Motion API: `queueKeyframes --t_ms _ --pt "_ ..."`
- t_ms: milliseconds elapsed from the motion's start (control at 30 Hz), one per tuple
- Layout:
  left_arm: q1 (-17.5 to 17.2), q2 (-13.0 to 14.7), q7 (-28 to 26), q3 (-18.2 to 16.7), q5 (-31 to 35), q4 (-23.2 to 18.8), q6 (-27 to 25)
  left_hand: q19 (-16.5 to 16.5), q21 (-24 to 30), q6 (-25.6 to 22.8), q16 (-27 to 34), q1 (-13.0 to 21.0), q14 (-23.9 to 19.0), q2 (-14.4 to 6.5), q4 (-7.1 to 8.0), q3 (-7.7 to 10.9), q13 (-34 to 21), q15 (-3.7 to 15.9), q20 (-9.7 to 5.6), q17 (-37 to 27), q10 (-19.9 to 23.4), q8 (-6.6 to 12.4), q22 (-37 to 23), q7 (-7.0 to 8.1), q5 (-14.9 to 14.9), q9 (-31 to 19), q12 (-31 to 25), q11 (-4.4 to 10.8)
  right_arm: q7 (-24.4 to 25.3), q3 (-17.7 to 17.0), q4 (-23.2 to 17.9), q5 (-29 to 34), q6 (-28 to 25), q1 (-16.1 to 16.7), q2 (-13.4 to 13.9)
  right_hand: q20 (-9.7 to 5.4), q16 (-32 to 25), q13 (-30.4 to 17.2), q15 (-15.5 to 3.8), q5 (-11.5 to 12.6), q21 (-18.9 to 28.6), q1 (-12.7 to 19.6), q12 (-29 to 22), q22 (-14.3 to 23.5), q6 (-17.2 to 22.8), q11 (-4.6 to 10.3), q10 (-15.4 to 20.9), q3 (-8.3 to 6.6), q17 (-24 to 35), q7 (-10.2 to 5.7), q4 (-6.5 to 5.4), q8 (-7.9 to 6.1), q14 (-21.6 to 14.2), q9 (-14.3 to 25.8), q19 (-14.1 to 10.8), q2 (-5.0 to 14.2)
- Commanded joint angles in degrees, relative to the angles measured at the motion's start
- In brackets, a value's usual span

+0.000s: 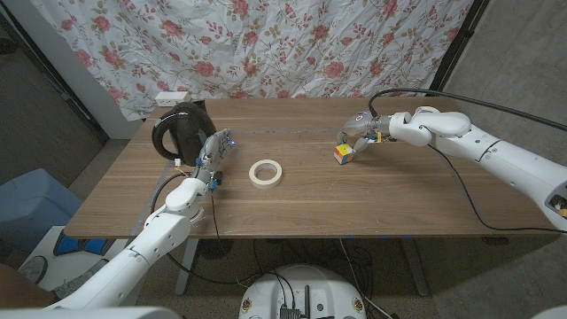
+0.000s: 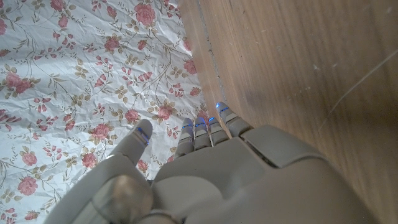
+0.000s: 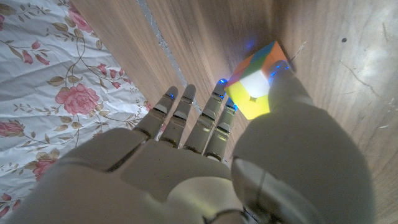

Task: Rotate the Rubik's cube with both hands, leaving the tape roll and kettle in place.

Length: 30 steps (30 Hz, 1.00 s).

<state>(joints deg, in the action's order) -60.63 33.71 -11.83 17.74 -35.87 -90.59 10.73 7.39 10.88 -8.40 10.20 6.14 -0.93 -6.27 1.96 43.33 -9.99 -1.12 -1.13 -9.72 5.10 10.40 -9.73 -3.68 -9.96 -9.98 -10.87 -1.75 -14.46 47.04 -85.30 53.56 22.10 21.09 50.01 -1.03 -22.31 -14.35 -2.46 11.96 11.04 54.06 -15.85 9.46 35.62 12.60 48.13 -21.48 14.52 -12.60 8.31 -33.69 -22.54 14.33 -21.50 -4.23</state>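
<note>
The Rubik's cube (image 1: pixel 344 154) sits on the wooden table (image 1: pixel 292 199), right of the middle. My right hand (image 1: pixel 361 131) reaches down to it from the right. In the right wrist view the thumb (image 3: pixel 287 84) presses one side of the cube (image 3: pixel 256 89) and the fingers (image 3: pixel 214 115) lie against the other side, so the hand pinches it. My left hand (image 1: pixel 213 155) stands between the kettle and the tape roll, fingers straight and holding nothing; its fingers (image 2: pixel 205 132) point along the bare table. The white tape roll (image 1: pixel 266 172) lies flat near the middle. The black kettle (image 1: pixel 181 128) stands at the back left.
A flowered cloth (image 1: pixel 292 44) hangs behind the table's far edge. A white power strip (image 1: pixel 171 97) lies at the back left corner. A black cable (image 1: pixel 461 190) runs across the right side of the table under my right arm. A blue bin (image 1: pixel 27 208) stands on the floor at the left.
</note>
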Motion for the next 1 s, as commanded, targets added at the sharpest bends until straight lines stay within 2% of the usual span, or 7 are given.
queueKeyframes --t_ms 33,500,1000 --pt "-0.34 0.4 -0.09 -0.04 0.29 -1.14 -0.1 0.55 0.17 -0.46 0.25 0.43 -0.65 -4.78 0.19 0.08 -0.24 -0.08 0.09 -0.17 0.39 0.04 -0.08 0.26 -0.31 -0.15 -0.24 -0.05 -0.11 -2.37 -2.28 -3.02 -0.67 2.02 1.37 0.04 -0.62 -0.19 -8.15 0.01 -0.05 -0.27 -0.03 0.15 0.46 0.11 0.94 0.25 0.26 -0.05 -0.03 -0.32 -0.47 -0.01 -0.51 0.84" --pt "0.23 1.19 0.58 0.2 0.86 -2.7 -0.63 0.61 0.19 -0.45 0.24 0.44 -0.66 -4.78 0.2 0.1 -0.24 -0.15 0.11 -0.17 0.38 0.03 -0.08 0.17 -0.31 -0.15 -0.23 -0.06 0.18 -7.07 -4.44 -12.0 -2.3 5.92 2.26 0.03 -0.87 -0.1 -8.08 -0.06 -0.07 -0.74 0.16 0.15 0.72 0.1 1.56 0.59 0.34 -0.07 -0.26 -0.49 -0.81 -0.06 -0.66 1.37" --pt "1.71 1.86 1.62 0.91 1.76 -3.97 -1.45 0.64 0.19 -0.45 0.22 0.53 -0.67 -4.77 0.11 0.2 -0.24 -0.26 0.29 -0.13 0.39 0.04 -0.08 0.1 -0.32 -0.14 -0.23 -0.09 2.65 -10.55 -6.95 -18.43 -3.93 9.98 2.38 0.22 -1.08 -0.04 -8.03 -0.19 -0.07 -1.28 0.36 0.16 1.17 0.08 2.13 0.95 0.39 -0.06 -0.48 -0.7 -1.04 -0.12 -0.82 1.93"
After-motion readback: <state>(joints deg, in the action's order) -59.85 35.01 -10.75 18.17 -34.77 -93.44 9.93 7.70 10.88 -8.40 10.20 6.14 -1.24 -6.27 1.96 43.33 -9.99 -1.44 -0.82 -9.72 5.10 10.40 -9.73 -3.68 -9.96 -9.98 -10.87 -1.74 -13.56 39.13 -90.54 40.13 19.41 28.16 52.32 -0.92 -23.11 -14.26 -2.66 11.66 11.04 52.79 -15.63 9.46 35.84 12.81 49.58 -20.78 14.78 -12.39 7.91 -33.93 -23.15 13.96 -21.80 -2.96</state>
